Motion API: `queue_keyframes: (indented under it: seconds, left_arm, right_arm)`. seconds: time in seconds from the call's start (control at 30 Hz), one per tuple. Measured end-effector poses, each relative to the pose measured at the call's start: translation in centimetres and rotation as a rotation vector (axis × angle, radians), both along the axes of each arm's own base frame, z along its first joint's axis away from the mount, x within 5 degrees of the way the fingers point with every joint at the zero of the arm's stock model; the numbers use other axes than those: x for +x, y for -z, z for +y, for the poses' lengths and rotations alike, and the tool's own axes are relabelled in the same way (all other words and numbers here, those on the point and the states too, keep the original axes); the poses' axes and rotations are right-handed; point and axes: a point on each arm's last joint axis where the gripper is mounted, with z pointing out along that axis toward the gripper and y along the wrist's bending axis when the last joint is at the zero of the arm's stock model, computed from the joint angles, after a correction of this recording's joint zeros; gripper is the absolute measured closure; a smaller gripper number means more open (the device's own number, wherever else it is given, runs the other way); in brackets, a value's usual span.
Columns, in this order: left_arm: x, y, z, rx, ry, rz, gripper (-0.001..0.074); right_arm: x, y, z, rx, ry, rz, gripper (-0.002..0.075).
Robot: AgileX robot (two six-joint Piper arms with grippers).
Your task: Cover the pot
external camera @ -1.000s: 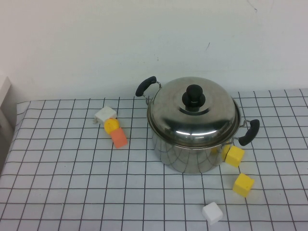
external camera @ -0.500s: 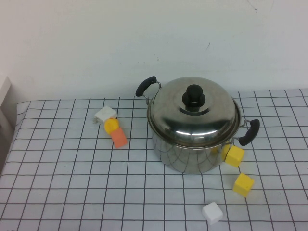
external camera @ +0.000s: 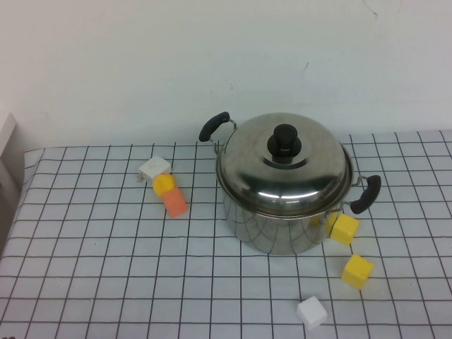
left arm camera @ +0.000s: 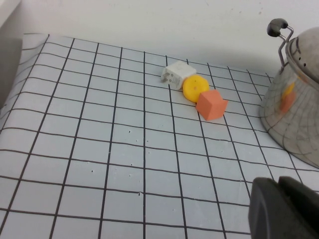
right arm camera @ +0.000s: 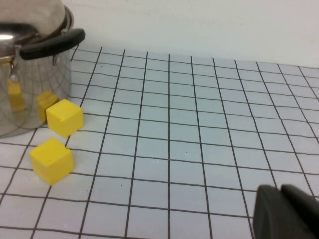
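Now | pot [external camera: 282,187] lidded, mid-table | L pincer [left arm camera: 284,209] & R pincer [right arm camera: 286,211] well apart from it, grip state unclear

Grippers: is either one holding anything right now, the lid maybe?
Nothing is held. The lid sits on the pot. The left gripper and right gripper show only at their wrist views' edges, over bare table.

The pot [external camera: 272,229] is shiny steel with black handles; its lid [external camera: 282,173] carries a black knob [external camera: 284,140]. The desk [external camera: 99,268] is white, gridded with black lines. Blocks: white [external camera: 155,168], yellow [external camera: 164,184], orange [external camera: 174,203].
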Motion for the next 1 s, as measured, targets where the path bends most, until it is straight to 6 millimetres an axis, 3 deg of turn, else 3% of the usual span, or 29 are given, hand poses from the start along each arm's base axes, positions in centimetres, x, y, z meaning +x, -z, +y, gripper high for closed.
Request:
queue_keyframes:
  seconds: [1.0]
  left_arm:
    - [0.04,0.03,0.3,0.059,-0.041,-0.003,0.0735]
  right_arm:
    - [0.0,0.0,0.0,0.0,0.0,0.0,0.0717]
